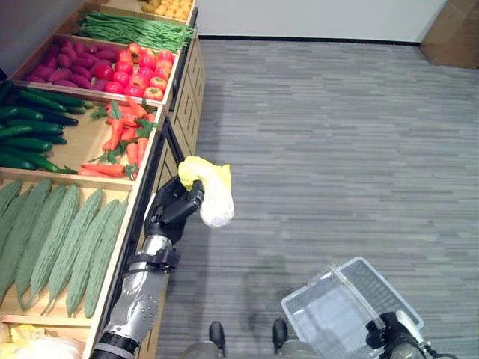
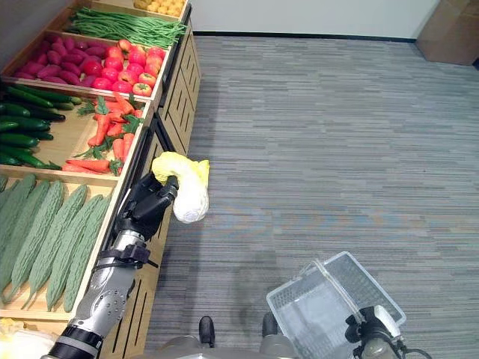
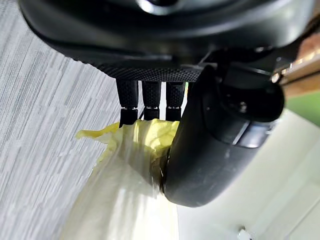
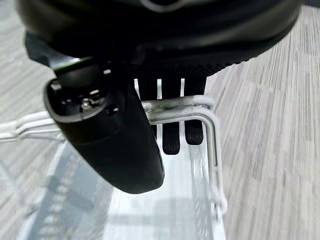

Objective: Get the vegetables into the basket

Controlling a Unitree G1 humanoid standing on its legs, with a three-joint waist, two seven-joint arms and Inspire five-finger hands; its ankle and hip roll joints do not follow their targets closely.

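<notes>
Floor: grey striped carpet (image 1: 337, 149) covers most of the scene, with a white wall along the 12 o'clock edge.
Stand: a wooden display stand (image 1: 176, 97) runs along the 9 to 11 o'clock side, divided into compartments.
Stand contents: bitter gourds (image 1: 60, 239) at 8 o'clock, dark cucumbers (image 1: 26, 123) and carrots (image 1: 123, 138) at 10 o'clock, then red tomatoes (image 1: 138, 71) beside purple sweet potatoes (image 1: 60, 63), and green beans (image 1: 135, 30) at 11 o'clock.
Cabbage: a napa cabbage (image 1: 209, 191), yellow leaves at the top end and white body hanging down, is in the air just beside the stand's outer edge, over the carpet, near the centre.
Left hand: the left hand (image 1: 174, 209) has its fingers (image 3: 142, 97) and thumb curled round the leafy end of the cabbage; in the left wrist view the thumb presses on the yellow leaves.
Basket: a clear plastic basket (image 1: 325, 314) is at 5 o'clock, well apart from the cabbage, tilted.
Right hand: the right hand (image 1: 389, 329) is at the basket's near edge; in the right wrist view its fingers (image 4: 172, 135) are hooked over the metal handle (image 4: 197, 107), thumb on the other side.
</notes>
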